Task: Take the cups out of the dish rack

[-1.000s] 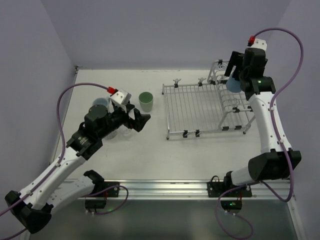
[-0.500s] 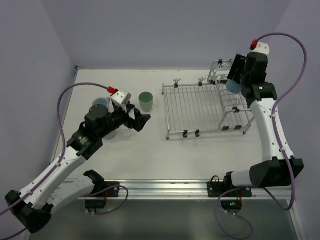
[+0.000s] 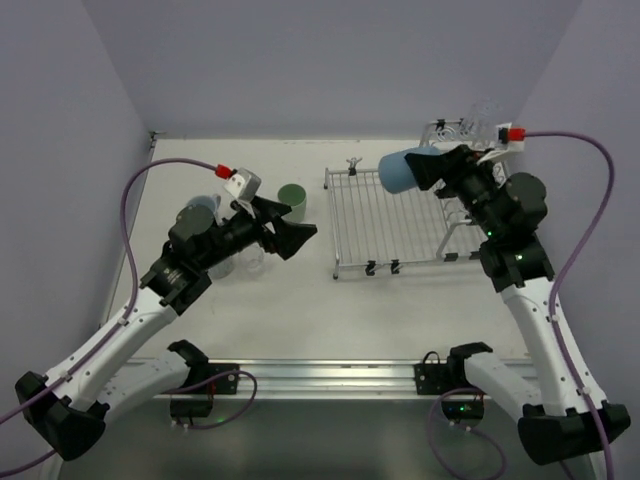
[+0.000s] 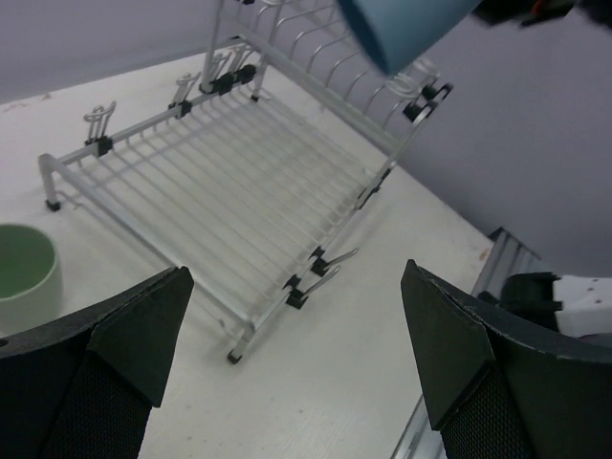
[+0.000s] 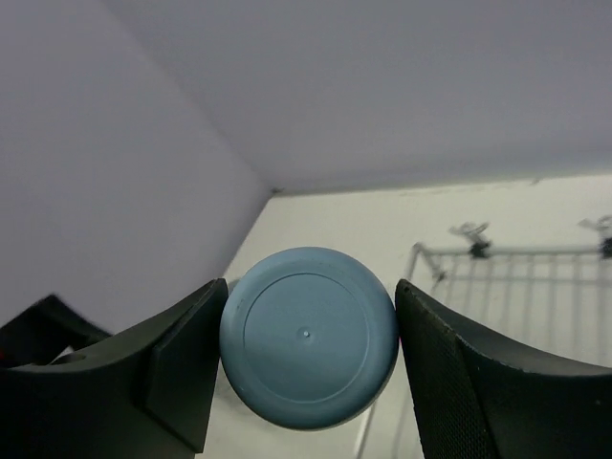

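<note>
My right gripper is shut on a light blue tumbler and holds it on its side in the air over the flat grid of the silver dish rack. The right wrist view shows the tumbler's round base pressed between both fingers. My left gripper is open and empty, left of the rack and above the table. A pale green cup stands just behind it and also shows in the left wrist view, as does the rack.
Partly hidden by my left arm are another pale blue cup and a clear glass. The rack's raised slotted section lies under my right arm. Walls close in at the left, back and right.
My right gripper closed on the blue tumbler, lifted it off the rack's raised section and swung it left over the flat grid. My left gripper rose and shifted slightly right.
</note>
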{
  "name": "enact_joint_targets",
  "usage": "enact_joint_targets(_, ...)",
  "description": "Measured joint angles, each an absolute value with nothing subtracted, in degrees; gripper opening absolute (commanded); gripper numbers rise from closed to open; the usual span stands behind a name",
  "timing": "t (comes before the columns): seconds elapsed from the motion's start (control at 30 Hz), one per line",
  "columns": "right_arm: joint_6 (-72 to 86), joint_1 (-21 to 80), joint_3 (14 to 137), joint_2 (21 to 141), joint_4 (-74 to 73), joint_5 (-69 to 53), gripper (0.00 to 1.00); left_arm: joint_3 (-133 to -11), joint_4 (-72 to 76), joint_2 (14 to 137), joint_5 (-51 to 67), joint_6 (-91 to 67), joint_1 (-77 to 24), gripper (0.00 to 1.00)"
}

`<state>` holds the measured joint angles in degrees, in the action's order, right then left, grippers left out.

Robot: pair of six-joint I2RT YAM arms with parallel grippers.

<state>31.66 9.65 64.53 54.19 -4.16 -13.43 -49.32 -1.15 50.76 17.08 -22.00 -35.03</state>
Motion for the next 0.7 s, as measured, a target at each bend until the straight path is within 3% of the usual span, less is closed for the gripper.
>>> enact_joint_targets(0.27,48.99,18.0,46.81,57.08,14.24,-23.86,0.36,-44.47,19.18,54.52,23.22,-37.17,-35.03,0.98)
enact_joint_targets(0.7,59.42,19.88,43.2,60.31,32.56,-29.8,0.36,-44.21,36.23,68.86,29.69,-52.53,-35.07,0.84)
